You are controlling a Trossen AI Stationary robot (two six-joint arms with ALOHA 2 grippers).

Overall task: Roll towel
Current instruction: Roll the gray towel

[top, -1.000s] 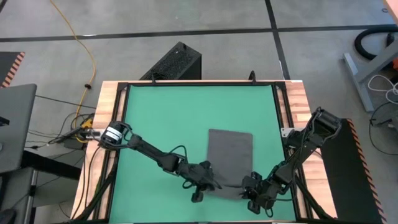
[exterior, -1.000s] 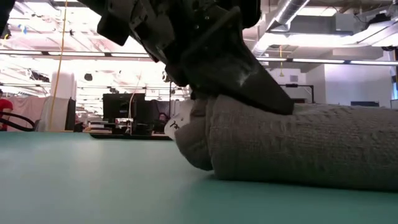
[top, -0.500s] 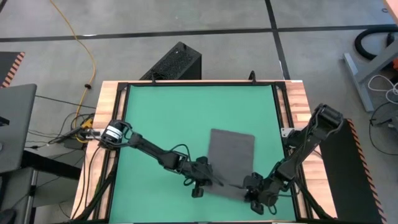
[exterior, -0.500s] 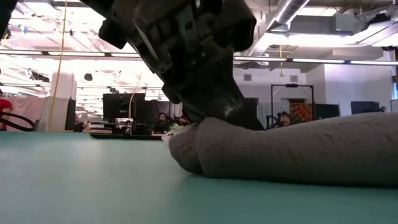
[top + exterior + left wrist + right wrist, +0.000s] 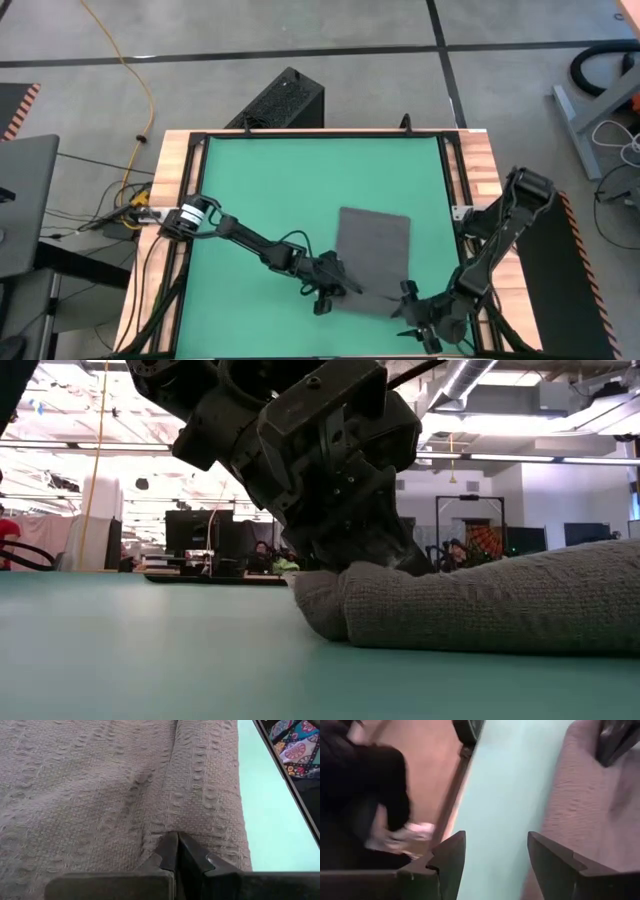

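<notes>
Jaws: left gripper (image 5: 176, 851) pressed together with its tips against the cloth, no fold visibly caught between them; right gripper (image 5: 496, 855) spread wide with nothing between its fingers.
Towel: one plain dark grey rectangular cloth towel (image 5: 373, 247) lies on the one green mat (image 5: 260, 190), toward the mat's right side and near edge; its near end is turned up into a thick roll (image 5: 480, 605), while the far part still lies flat.
Left arm: reaches in from the table's left edge, its gripper (image 5: 327, 292) down at the left end of the roll; in the low view the dark gripper body (image 5: 330, 470) sits right over that rounded end.
Right arm: bends in from the table's right edge, its gripper (image 5: 428, 322) low at the mat's near right corner, just beside the towel's right end and clear of it.
Count: two arms, two grippers, one towel, one mat.
Surroundings: one yellow cable (image 5: 128, 62) runs over the grey floor beyond the wooden table (image 5: 480, 150).
</notes>
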